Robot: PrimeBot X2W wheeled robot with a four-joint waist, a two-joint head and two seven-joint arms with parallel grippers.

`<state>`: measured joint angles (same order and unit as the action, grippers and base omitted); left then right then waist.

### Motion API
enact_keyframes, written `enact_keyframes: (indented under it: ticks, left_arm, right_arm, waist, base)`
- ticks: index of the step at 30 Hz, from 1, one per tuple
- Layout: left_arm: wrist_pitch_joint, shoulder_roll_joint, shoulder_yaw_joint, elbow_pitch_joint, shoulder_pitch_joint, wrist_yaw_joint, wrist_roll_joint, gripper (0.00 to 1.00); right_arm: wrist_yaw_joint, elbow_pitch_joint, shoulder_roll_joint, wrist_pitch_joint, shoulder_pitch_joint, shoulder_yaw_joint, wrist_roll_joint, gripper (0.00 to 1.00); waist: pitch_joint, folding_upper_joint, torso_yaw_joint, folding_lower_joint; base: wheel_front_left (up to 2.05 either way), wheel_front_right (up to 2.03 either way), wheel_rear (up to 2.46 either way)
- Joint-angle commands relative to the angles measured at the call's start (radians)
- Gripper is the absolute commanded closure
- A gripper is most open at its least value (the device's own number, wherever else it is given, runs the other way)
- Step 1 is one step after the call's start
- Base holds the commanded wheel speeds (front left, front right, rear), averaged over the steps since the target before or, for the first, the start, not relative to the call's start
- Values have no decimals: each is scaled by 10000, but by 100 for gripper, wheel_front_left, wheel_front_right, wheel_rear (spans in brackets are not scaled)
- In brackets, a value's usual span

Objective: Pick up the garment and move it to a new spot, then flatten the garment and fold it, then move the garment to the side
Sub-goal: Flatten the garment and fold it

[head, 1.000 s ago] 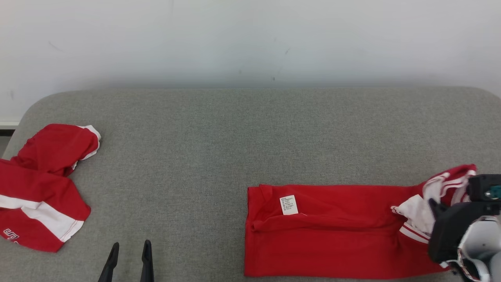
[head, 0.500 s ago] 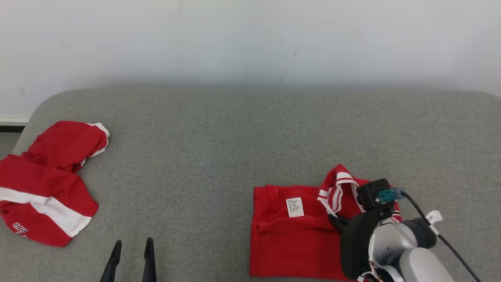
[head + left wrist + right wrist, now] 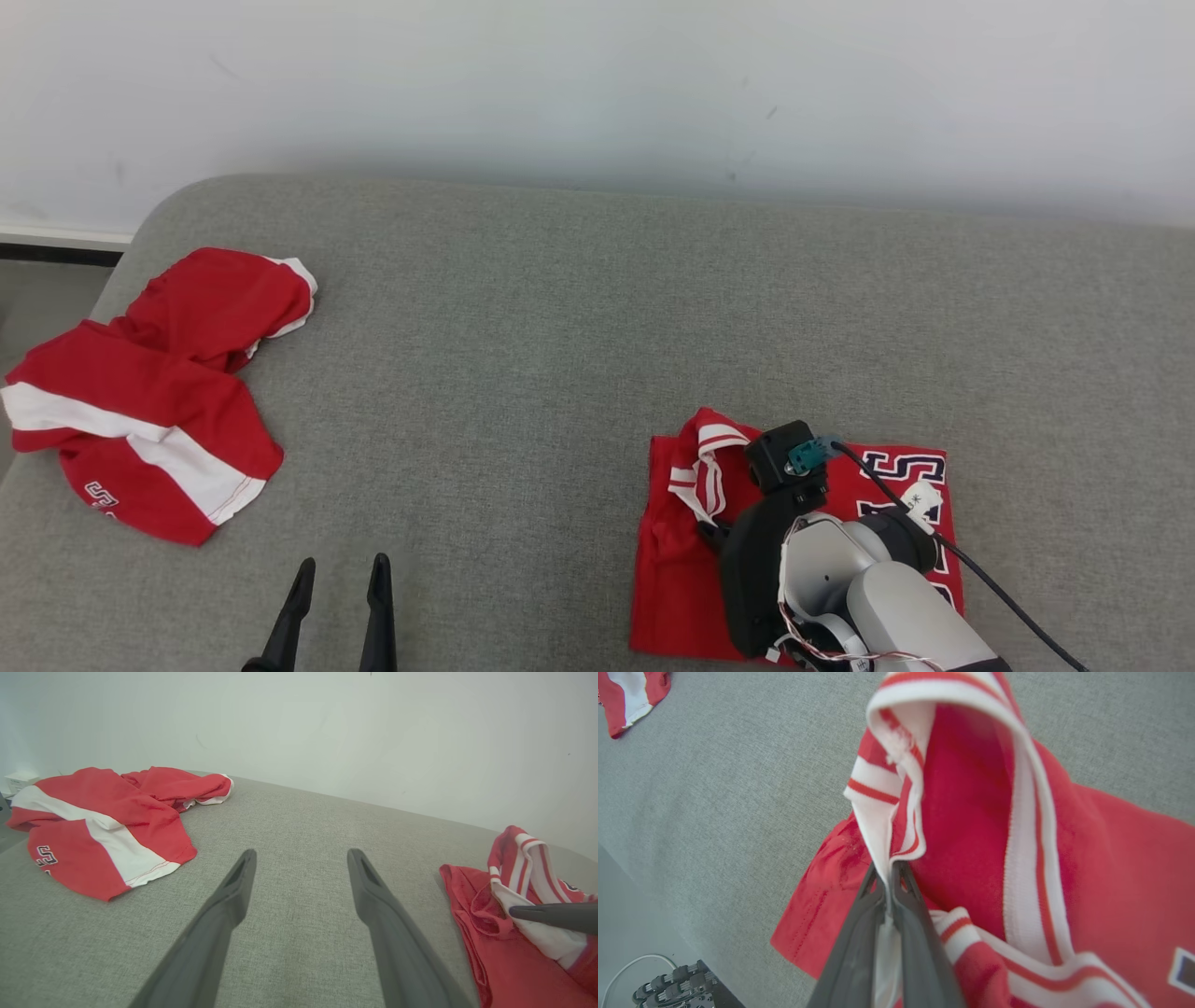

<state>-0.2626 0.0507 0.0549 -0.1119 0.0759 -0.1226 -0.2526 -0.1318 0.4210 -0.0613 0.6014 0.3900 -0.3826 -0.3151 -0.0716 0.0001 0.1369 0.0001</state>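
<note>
The left gripper [image 3: 342, 562] hung low at the near edge of the grey cushion [image 3: 523, 327], its fingers spread wide with nothing between them. Well off to its left, a crumpled red cloth [image 3: 159, 411] with a white band lay near the cushion's corner. Over to the right sat the garment [image 3: 677, 579], red and doubled over on the cushion. The right gripper [image 3: 888, 870] was pinched tight on its striped trim [image 3: 878, 807], holding that edge up above the rest.
</note>
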Motion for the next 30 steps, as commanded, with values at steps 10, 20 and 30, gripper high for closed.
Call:
enact_keyframes:
  ticks: [10,20,30]
  left_arm:
    - [-30,-6,-49,-4,47,154,-154,0]
    - [-30,-6,-212,84,403,109,-1,0]
    - [-30,-5,-318,156,716,101,37,0]
  right_arm:
    - [24,510,113,-1374,538,-368,-1383,0]
    - [24,-624,-84,-2438,413,334,-2051,0]
    - [24,-2073,-1044,-3530,-1325,2646,-713,0]
  waist:
    - [70,-1,103,-1]
    - [640,-1,-327,-1]
    - [1074,-1,-672,-1]
  base:
    - [0,0,0]
    - [0,0,0]
    - [0,0,0]
